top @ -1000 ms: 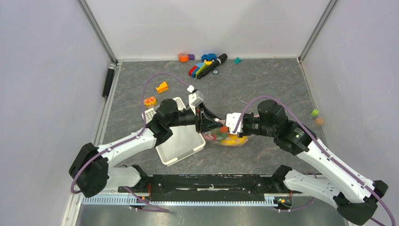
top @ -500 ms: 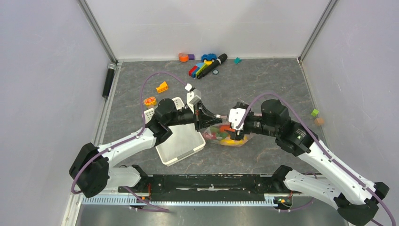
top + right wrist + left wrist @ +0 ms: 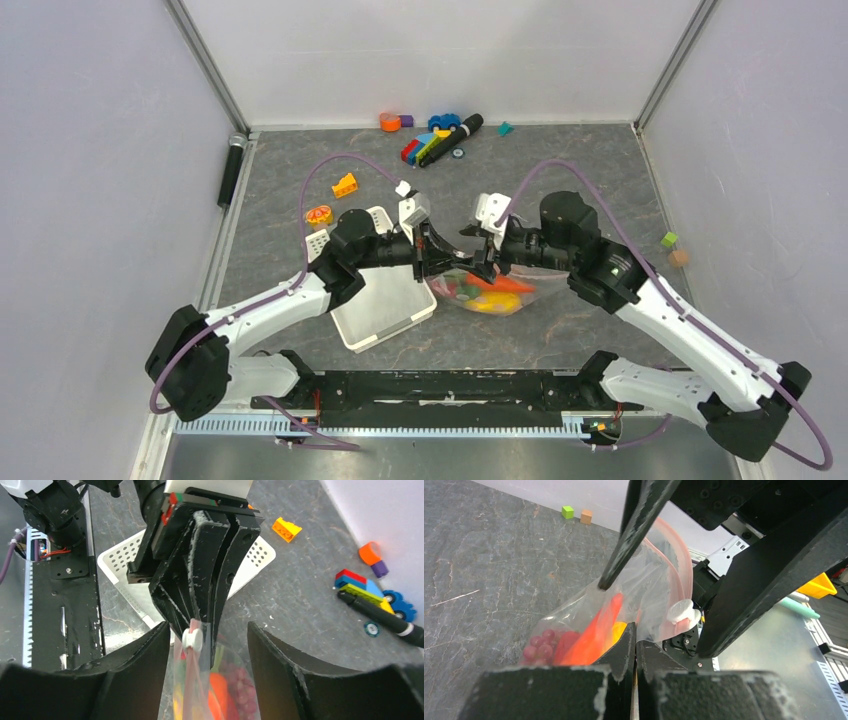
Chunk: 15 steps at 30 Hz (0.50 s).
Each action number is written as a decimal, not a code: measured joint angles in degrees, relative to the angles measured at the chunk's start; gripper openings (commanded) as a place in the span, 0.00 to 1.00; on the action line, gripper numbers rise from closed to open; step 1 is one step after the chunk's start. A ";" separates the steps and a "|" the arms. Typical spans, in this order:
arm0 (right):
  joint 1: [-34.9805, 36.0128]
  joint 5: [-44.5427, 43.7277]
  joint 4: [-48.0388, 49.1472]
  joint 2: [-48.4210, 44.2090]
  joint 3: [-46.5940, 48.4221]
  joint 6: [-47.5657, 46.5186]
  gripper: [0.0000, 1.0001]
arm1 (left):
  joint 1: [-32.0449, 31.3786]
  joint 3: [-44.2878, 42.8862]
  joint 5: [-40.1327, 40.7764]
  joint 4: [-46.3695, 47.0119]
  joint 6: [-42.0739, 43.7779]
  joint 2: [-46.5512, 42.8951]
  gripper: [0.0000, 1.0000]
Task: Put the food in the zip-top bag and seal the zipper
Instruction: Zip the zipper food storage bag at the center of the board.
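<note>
The zip-top bag lies mid-table, right of the basket, its left end lifted. The food is inside it: purple grapes, an orange chilli and a yellow piece. My left gripper is shut on the bag's clear plastic just below the pink zipper. A white slider sits on that strip. My right gripper is open, one finger on each side of the slider and bag top, facing the left gripper.
The white slotted basket stands under the left arm. Coloured blocks, a toy car and a black marker lie at the back. A yellow brick sits back left, and two small cubes by the right wall.
My left gripper has shut on the bag's edge. My right gripper has opened, let go of the bag and moved up and back towards the left gripper at the slider.
</note>
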<state>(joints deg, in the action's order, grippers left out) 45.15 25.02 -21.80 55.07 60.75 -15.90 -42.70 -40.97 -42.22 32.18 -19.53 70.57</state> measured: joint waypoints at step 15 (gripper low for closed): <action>1.25 -0.02 -2.43 0.57 1.90 1.51 0.27 | 0.00 0.00 0.13 -2.82 0.83 -0.94 0.02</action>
<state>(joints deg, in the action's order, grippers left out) 46.39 24.99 -24.23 55.64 62.65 -14.39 -42.70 -40.97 -42.09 29.36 -18.70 69.63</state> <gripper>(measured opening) 0.278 0.029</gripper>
